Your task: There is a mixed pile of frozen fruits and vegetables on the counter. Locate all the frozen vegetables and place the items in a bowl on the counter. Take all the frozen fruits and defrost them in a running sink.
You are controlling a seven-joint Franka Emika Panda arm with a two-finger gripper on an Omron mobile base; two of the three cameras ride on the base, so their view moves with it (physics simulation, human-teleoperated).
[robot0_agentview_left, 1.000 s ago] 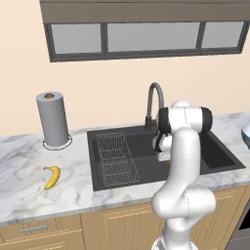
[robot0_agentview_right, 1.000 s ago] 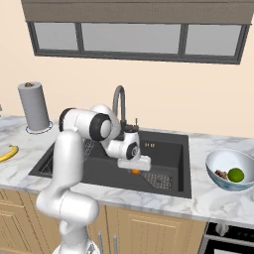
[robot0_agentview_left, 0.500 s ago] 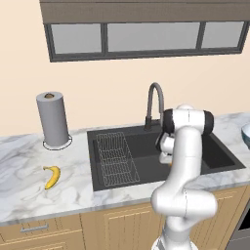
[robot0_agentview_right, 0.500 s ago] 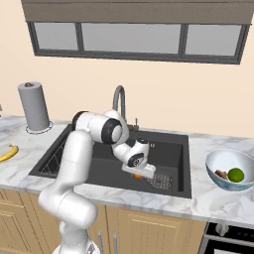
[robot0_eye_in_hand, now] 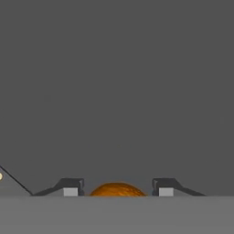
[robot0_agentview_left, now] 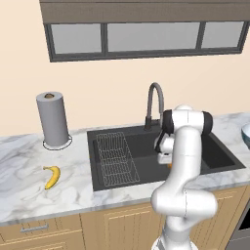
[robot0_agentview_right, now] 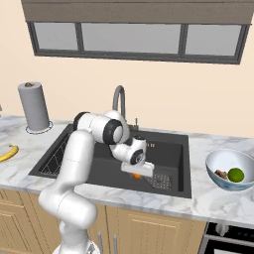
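Your claw (robot0_agentview_right: 139, 173) hangs low inside the sink (robot0_agentview_right: 168, 149), near the middle of its floor, and the hand view shows the orange (robot0_eye_in_hand: 117, 189) sitting between the two fingertips (robot0_eye_in_hand: 71, 188). The tips stand apart on either side of the fruit, but whether they press it or have let go cannot be told from these pictures. In the right base view the orange (robot0_agentview_right: 136, 175) peeps out just beneath the hand, close above or on the basin floor.

Judgement: the step in hand is setting the orange down in the sink. Release it low so it does not roll, and keep it off the drain grid (robot0_agentview_right: 161, 181), which lies just beside the hand toward the sink's right front corner.

Room to move: lift straight up; the faucet (robot0_agentview_right: 119, 101) stands at the back edge behind the arm, and the wire rack (robot0_agentview_left: 112, 156) fills the left half of the sink. The bowl (robot0_agentview_right: 230, 169) on the counter (robot0_agentview_right: 208, 198) to the right holds the green ball (robot0_agentview_right: 236, 174) and brown lump (robot0_agentview_right: 222, 174). The banana (robot0_agentview_left: 52, 176) lies well apart on the left counter, near the front edge, with the paper-towel roll (robot0_agentview_left: 52, 119) behind it.
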